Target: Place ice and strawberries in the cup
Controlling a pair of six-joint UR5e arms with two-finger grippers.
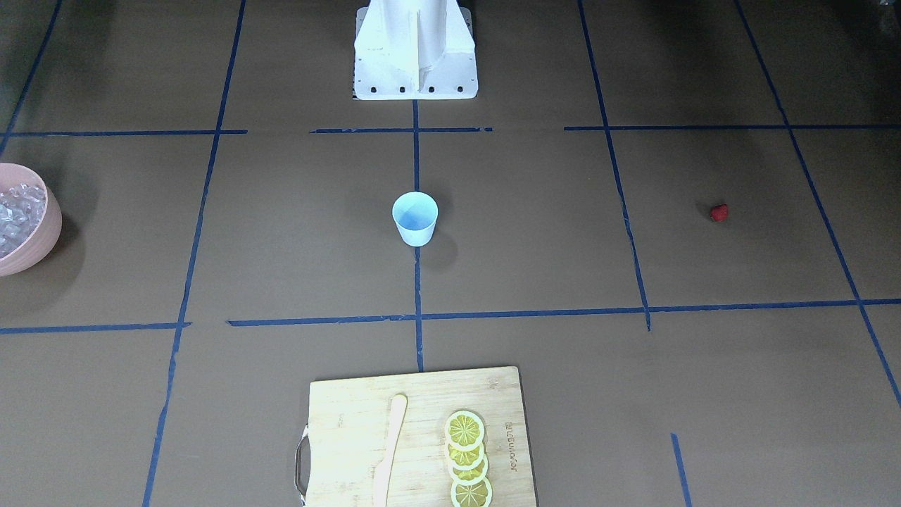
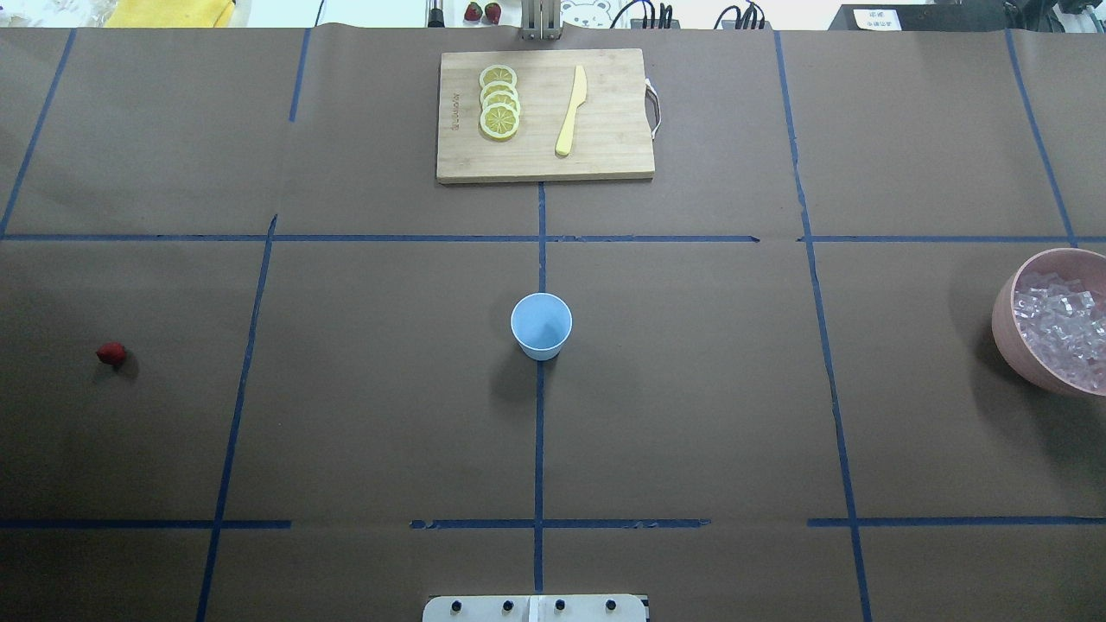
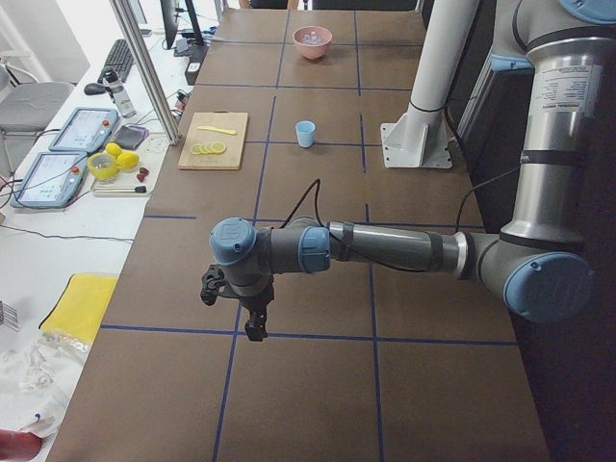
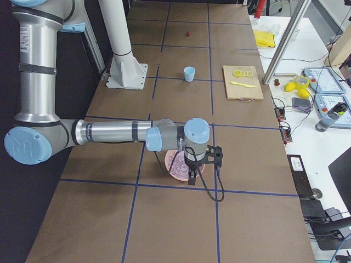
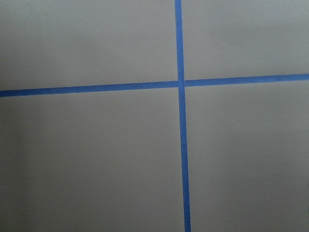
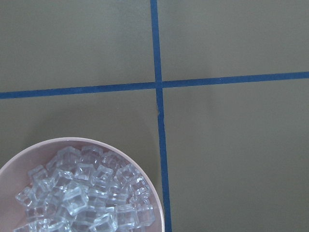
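**Exterior front-facing:** the cup stands upright on the central tape line. The strawberry lies well apart, on the robot's left. The ice fills a pink bowl on the robot's right. A cutting board carries lemon slices and a knife.
**Overhead exterior:** same layout; neither arm appears.
**Exterior left:** the left gripper hangs above the table; its finger spread cannot be told.
**Exterior right:** the right gripper overlaps the bowl; its finger spread cannot be told.
**Left wrist-mounted:** bare table with crossing tape.
**Right wrist-mounted:** ice heaped in the bowl at lower left.
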